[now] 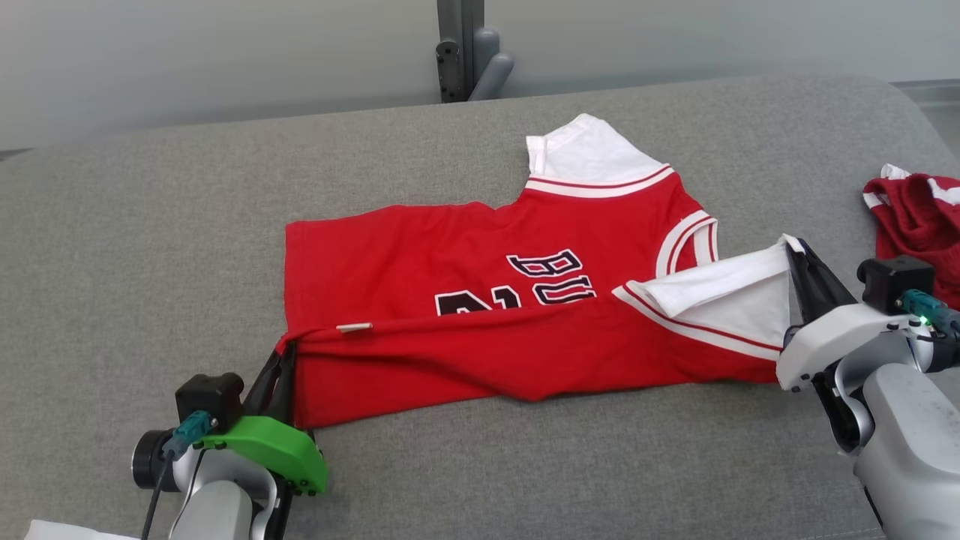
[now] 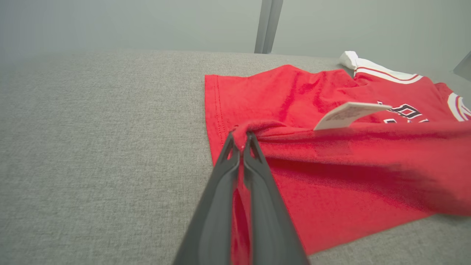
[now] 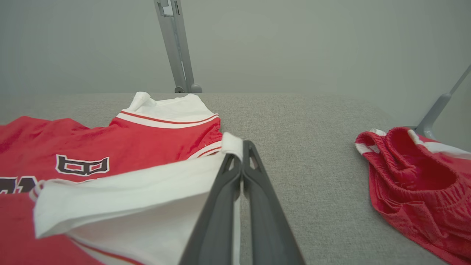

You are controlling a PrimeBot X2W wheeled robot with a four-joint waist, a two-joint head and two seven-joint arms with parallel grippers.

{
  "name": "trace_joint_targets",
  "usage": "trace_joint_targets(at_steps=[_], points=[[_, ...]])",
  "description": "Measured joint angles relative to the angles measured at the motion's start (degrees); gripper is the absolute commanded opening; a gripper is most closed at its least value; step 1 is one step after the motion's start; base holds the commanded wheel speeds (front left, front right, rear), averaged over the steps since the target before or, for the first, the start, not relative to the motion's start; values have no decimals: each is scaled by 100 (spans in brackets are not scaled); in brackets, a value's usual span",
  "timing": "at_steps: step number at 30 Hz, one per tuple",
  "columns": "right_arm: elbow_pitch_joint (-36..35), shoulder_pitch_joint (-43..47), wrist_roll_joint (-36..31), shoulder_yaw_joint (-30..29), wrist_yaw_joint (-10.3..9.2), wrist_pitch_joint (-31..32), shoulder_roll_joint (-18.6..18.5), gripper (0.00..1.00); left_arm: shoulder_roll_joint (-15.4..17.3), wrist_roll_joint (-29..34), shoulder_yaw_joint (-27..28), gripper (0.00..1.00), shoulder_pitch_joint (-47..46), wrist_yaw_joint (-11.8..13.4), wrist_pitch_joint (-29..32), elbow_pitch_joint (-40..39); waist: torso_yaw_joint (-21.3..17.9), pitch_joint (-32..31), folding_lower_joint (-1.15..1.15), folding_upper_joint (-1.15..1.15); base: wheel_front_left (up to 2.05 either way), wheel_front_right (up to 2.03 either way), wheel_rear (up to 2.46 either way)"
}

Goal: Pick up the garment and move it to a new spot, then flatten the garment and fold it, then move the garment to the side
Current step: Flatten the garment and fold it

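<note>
Red knit jersey with white sleeves point(image 1: 480, 300) lies mid-surface on the grey fabric tabletop point(image 1: 150, 262), long axis 9-to-3 o'clock. Left gripper point(image 1: 284, 351) pinches the hem corner at 9. Right gripper point(image 1: 795, 247) pinches the near sleeve at 3. The flat half lies toward 12 from both. Left wrist view catches a white tag point(image 2: 349, 114) standing off the fold. Right wrist view catches a crumpled red-and-white garment point(image 3: 415, 184) at 3.

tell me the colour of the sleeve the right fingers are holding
The sleeve is white with red-striped trim, clearest in the right wrist view.
</note>
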Motion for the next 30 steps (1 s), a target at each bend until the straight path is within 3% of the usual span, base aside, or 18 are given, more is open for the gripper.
trace_joint_targets(at_steps=[17, 18, 19, 20, 25, 30], points=[[253, -651, -331, -114, 0, 0, 104, 0, -71, 129, -54, 0, -694, 0, 0, 328, 113, 664, 0, 0, 0, 0, 0], [257, -657, -330, -181, 0, 0, 143, 12, -77, 129, -43, 20, -704, 0, 0, 352, 120, 685, 0, 0, 0, 0, 0], [263, -672, -337, -225, 0, 0, 169, 100, -80, 129, -33, 76, -710, 0, 0, 372, 124, 704, 0, 0, 0, 0, 0], [328, -699, -356, -247, 0, 0, 186, 100, -85, 129, -14, 100, -716, 0, 0, 391, 130, 714, 0, 0, 0, 0, 0], [123, -662, -455, -572, 0, 0, 224, 100, -105, 258, 279, 100, -679, 35, 0, 276, 128, 678, 0, 0, 0, 0, 0], [-182, -60, -502, -793, 0, 0, 302, 100, -189, 298, 660, 100, -204, 64, 0, -124, 101, 527, 0, 0, 0, 0, 0]])
